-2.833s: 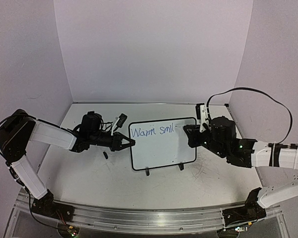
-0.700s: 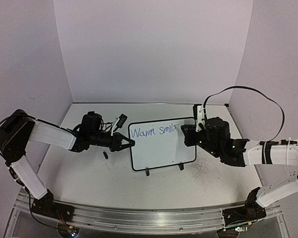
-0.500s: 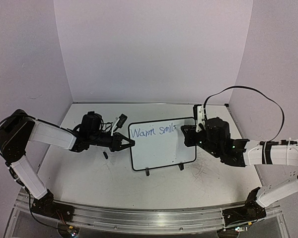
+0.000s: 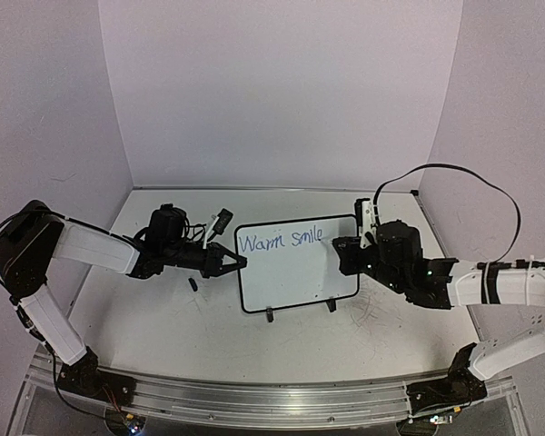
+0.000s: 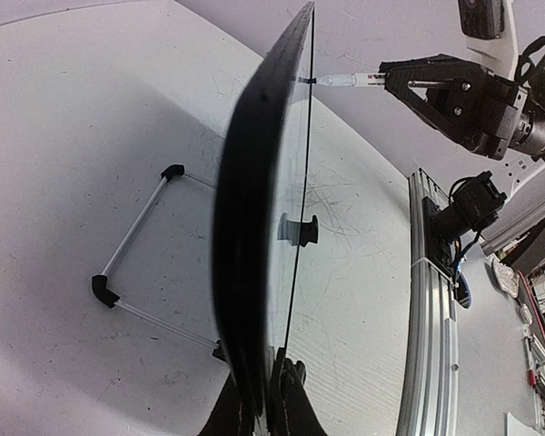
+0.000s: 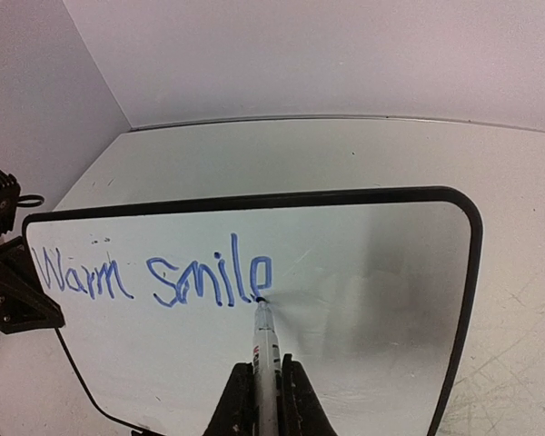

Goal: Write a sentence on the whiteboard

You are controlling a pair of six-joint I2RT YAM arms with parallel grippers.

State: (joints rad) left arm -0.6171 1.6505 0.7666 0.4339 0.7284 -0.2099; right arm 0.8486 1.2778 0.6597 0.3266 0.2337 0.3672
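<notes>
The whiteboard [image 4: 300, 272] stands upright on two black feet at the table's middle. Blue text on it reads "Warm smile" [image 4: 280, 241], also clear in the right wrist view [image 6: 154, 277]. My left gripper [image 4: 239, 262] is shut on the board's left edge; the left wrist view shows the board [image 5: 254, 209] edge-on between the jaws [image 5: 263, 381]. My right gripper [image 4: 338, 247] is shut on a white marker [image 6: 265, 341], its tip touching the board [image 6: 363, 309] at the bottom of the last "e". The marker also shows in the left wrist view [image 5: 350, 80].
A small black object [image 4: 193, 284] lies on the table left of the board. A wire stand [image 5: 136, 227] props the board from behind. An aluminium rail [image 4: 272, 395] runs along the near edge. Walls close in at back and sides.
The text has grown from "Warm smil" to "Warm smile". My right gripper shifted slightly with the marker while writing. The left arm and board have not moved.
</notes>
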